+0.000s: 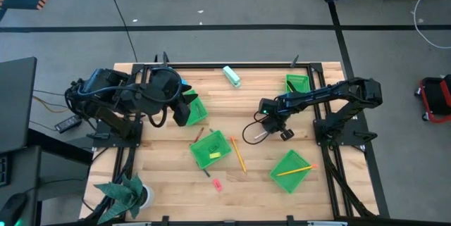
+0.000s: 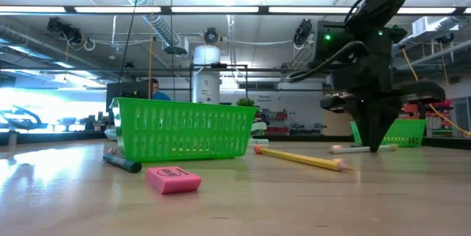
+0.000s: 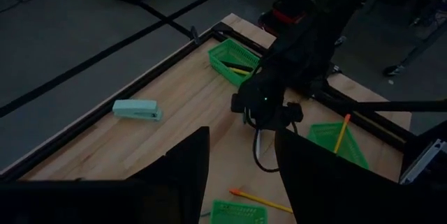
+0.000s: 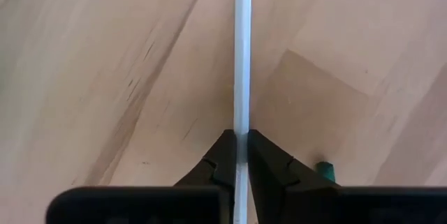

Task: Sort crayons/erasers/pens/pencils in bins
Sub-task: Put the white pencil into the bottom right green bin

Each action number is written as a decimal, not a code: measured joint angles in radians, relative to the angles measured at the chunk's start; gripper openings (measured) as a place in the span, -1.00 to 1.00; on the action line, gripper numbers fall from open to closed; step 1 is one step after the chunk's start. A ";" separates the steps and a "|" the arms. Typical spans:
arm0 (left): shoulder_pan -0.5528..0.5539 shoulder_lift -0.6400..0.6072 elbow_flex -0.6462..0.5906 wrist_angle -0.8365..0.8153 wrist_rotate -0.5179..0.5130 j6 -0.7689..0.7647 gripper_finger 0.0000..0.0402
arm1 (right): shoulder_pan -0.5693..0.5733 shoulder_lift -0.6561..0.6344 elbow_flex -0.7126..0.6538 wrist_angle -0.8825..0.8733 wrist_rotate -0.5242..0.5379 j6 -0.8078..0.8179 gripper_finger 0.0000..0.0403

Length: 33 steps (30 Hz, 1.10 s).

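Pinched between the right gripper [image 4: 237,155] fingers, a pale pencil [image 4: 242,56] is held on the worktop [image 1: 162,177], near the middle bin [image 1: 210,148]. Beside that bin, a pink eraser [image 1: 217,183] and yellow pencil [image 1: 238,154] remain unsorted. The left gripper [image 3: 241,175] is spread open.

Dim left wrist view, bright elsewhere

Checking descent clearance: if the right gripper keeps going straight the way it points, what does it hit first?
The right gripper points straight down, fingers closed on the white pencil. Directly beyond is only the bare wooden table; the low view suggests the tips are nearly touching it, though the exact gap is unclear.
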 joint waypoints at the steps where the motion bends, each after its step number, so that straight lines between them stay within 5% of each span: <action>1: 0.000 0.000 0.000 0.000 0.000 0.010 -0.14 | 0.000 0.000 0.005 -0.012 0.000 0.017 -0.85; 11: 0.001 0.000 0.000 -0.001 0.000 0.069 -0.14 | 0.023 0.003 0.203 -0.334 -0.053 0.167 -0.85; 21: 0.001 0.000 0.000 0.000 0.000 0.121 -0.14 | 0.118 0.001 0.445 -0.781 -0.266 0.473 -0.86; 33: 0.001 0.000 0.000 -0.010 0.000 0.173 -0.14 | 0.400 0.001 0.452 -0.841 -0.457 0.835 -0.86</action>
